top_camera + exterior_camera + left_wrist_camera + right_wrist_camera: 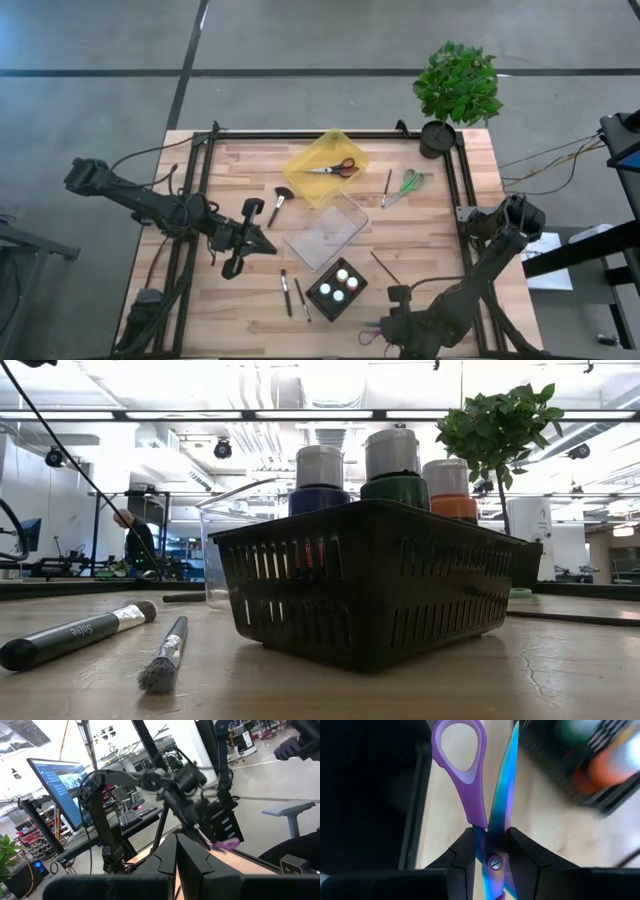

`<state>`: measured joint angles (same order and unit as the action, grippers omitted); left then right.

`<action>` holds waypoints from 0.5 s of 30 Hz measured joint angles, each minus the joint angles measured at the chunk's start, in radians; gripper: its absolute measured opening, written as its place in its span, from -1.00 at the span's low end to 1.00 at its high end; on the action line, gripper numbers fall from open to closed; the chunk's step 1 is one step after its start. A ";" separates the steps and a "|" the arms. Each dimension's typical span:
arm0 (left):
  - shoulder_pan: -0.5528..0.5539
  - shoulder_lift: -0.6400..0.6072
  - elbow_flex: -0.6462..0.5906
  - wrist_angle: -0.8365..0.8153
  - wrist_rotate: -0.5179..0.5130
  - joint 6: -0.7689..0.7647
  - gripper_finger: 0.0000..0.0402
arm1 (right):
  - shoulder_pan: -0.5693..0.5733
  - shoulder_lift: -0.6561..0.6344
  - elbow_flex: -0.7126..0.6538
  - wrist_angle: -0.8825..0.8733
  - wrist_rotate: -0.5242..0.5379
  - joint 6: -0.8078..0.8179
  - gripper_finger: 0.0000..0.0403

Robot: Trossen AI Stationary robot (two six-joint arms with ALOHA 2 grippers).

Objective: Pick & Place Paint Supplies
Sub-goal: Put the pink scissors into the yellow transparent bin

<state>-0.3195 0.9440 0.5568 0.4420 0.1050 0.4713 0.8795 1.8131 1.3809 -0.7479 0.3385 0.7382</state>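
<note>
Four white-capped paint bottles, three of them blue, green and orange, stand in a black basket. Two brushes lie on the table left of the basket, and another lies to its right. My right gripper, near the table's front edge right of the basket, is shut on purple-handled scissors. At the table's left my left gripper hovers shut and holds nothing; it points level toward the right arm. My right gripper pinches the purple scissors at the pivot, where blade and handle cross, between its two fingers. The scissors lie along the fingers. One purple handle loop and one iridescent blade stick out beyond the fingertips, over the table.
A yellow bin with red scissors stands at the back. A clear tub sits in front of it. Green scissors, a thin brush and a fan brush lie nearby. A potted plant fills the far right corner.
</note>
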 joint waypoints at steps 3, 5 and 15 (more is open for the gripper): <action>0.000 0.000 0.000 0.000 -0.001 0.000 -0.93 | -0.009 -0.011 0.062 -0.077 0.084 -0.099 -0.61; 0.000 -0.003 0.000 -0.005 -0.009 0.000 -0.93 | -0.028 -0.012 0.108 -0.130 0.126 -0.170 -0.61; 0.000 -0.105 0.000 -0.156 -0.036 0.000 -0.93 | -0.239 -0.091 0.160 -0.196 0.194 -0.530 -0.61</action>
<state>-0.3199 0.8391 0.5568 0.2860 0.0692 0.4713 0.6403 1.7216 1.5414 -0.9440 0.5327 0.2086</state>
